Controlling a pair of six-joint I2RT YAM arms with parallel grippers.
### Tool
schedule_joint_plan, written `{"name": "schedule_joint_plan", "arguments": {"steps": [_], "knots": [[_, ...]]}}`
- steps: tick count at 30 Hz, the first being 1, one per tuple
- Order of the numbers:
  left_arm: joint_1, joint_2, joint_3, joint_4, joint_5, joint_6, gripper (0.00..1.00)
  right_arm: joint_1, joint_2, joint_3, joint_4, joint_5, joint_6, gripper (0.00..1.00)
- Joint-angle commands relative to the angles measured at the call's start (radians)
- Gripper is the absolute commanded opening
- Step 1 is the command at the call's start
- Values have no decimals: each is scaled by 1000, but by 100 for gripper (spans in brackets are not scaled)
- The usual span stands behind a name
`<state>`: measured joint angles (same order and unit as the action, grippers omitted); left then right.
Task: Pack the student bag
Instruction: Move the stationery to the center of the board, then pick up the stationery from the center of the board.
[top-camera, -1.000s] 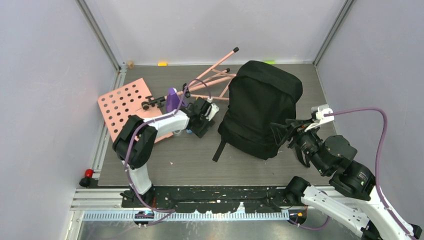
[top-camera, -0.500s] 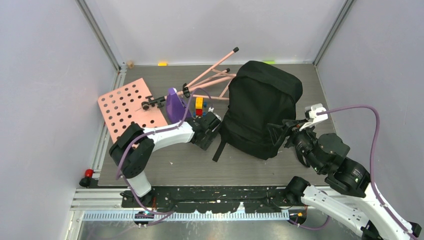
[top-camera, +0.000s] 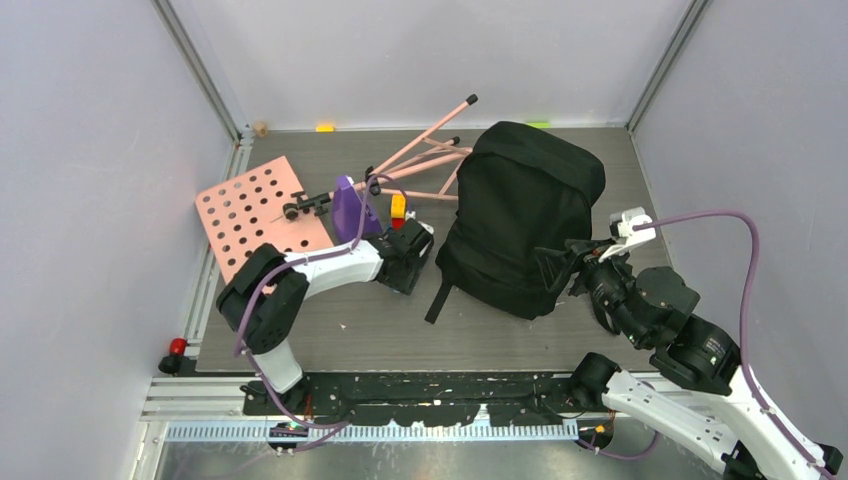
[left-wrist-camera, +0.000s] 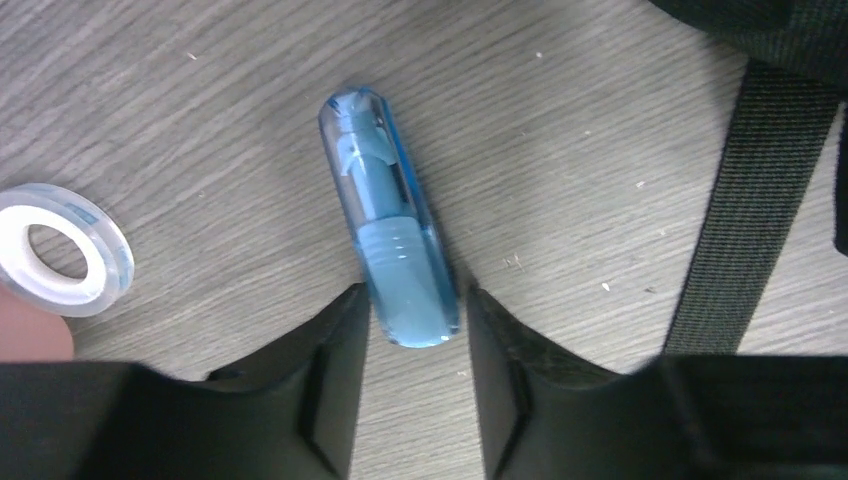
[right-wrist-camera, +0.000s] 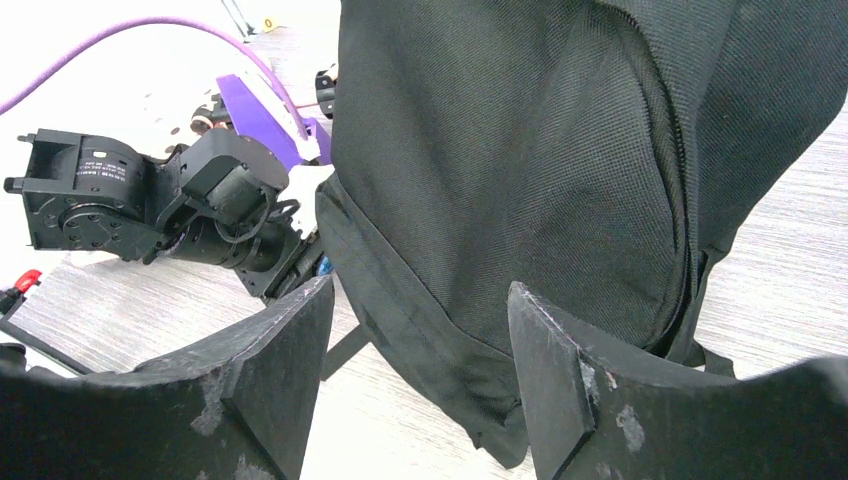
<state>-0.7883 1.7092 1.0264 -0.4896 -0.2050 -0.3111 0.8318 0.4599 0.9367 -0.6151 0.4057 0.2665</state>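
The student bag (top-camera: 525, 215) is a large black backpack lying at the middle right of the table, also seen in the right wrist view (right-wrist-camera: 520, 170). A clear blue tube (left-wrist-camera: 392, 220) lies on the table just left of one of the bag's straps (left-wrist-camera: 760, 200). My left gripper (left-wrist-camera: 415, 300) is low over the table by the bag's lower left corner (top-camera: 412, 258), its jaws closing around the tube's near end. My right gripper (right-wrist-camera: 420, 290) stands open at the bag's lower right side (top-camera: 562, 265), nothing between its fingers.
A white tape roll (left-wrist-camera: 65, 250) lies left of the tube. Behind the left arm are a purple object (top-camera: 348, 208), a yellow and red block (top-camera: 398, 208), a pink perforated board (top-camera: 255, 215) and a pink-legged stand (top-camera: 430, 150). Walls enclose three sides.
My left gripper swung from beside the purple object toward the bag's corner, then narrowed its jaws around the blue tube. The right gripper edged left at first and has held still since.
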Motion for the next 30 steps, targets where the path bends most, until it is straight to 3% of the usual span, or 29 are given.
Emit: {"name": "schedule_joint_plan", "arguments": {"steps": [1,6,8,13,20,26,30], "knots": [[16,-11,-27,35,43,-46,36,5,-23,18,17,16,3,70],[15,-81,-72,24,-25,-61,14,6,-15,45,-15,21,-7,70],[13,-161,-120,65,-44,-47,10,6,-2,48,-24,12,-8,70],[2,-417,-233,185,-7,21,10,6,84,83,-45,34,97,70],[-34,-733,-299,364,190,73,11,6,223,80,91,-131,298,65],[-55,-811,-293,483,329,-5,11,10,338,7,345,-277,449,67],[-83,-803,-297,557,371,-28,11,35,404,-14,466,-292,492,69]]}}
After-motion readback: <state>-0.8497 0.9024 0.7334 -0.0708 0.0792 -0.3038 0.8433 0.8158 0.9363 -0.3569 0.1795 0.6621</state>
